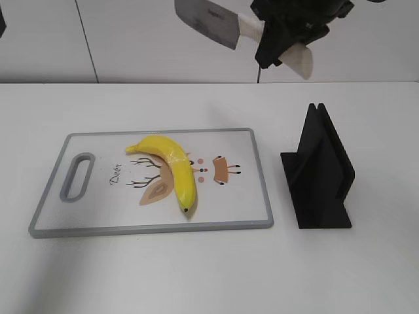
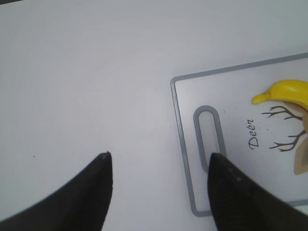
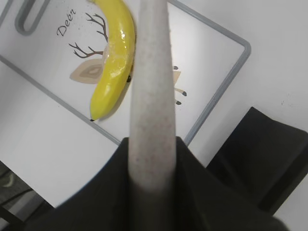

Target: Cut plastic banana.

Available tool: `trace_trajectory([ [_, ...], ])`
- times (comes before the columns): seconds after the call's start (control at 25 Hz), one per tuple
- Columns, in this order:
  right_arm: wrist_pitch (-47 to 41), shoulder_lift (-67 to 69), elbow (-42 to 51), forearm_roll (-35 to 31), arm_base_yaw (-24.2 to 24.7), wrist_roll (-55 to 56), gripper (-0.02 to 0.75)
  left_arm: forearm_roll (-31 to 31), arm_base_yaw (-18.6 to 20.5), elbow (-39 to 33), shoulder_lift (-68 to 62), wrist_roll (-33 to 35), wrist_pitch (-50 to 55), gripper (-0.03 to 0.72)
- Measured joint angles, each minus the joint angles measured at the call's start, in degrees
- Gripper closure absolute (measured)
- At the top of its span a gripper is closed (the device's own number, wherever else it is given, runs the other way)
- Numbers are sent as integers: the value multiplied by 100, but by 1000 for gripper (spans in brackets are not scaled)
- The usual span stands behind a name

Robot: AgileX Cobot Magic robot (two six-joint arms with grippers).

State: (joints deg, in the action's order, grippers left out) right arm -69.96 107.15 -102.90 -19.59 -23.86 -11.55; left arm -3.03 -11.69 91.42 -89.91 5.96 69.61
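Note:
A yellow plastic banana (image 1: 171, 168) lies on a white cutting board (image 1: 98, 216) with a grey rim and a deer drawing. It also shows in the right wrist view (image 3: 114, 60) and at the edge of the left wrist view (image 2: 287, 92). My right gripper (image 1: 278, 40) is shut on the cream handle (image 3: 150, 101) of a cleaver, whose grey blade (image 1: 206, 19) hangs high above the board's far right. My left gripper (image 2: 159, 166) is open and empty above the table, left of the board's handle slot (image 2: 210, 137).
A black knife stand (image 1: 319, 171) sits on the white table right of the board, also seen in the right wrist view (image 3: 269, 149). The cutting board edge (image 3: 226, 82) lies close to the stand.

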Motion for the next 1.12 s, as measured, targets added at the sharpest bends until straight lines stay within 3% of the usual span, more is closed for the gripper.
trace_trajectory([
  [0.2,0,-447,366,-5,0,509,570,13,0,-771,935,-83,2,105],
  [0.6,411,-1798,2456,96,0,1252,571,58,0,-2643,3292,-141,13,107],
  [0.84,805,-2549,3446,584,-6,2100,571,60,0,-3882,4811,-145,25,107],
  [1.12,839,-3039,3794,1101,-6,3003,571,85,0,-5044,6519,-145,33,107],
])
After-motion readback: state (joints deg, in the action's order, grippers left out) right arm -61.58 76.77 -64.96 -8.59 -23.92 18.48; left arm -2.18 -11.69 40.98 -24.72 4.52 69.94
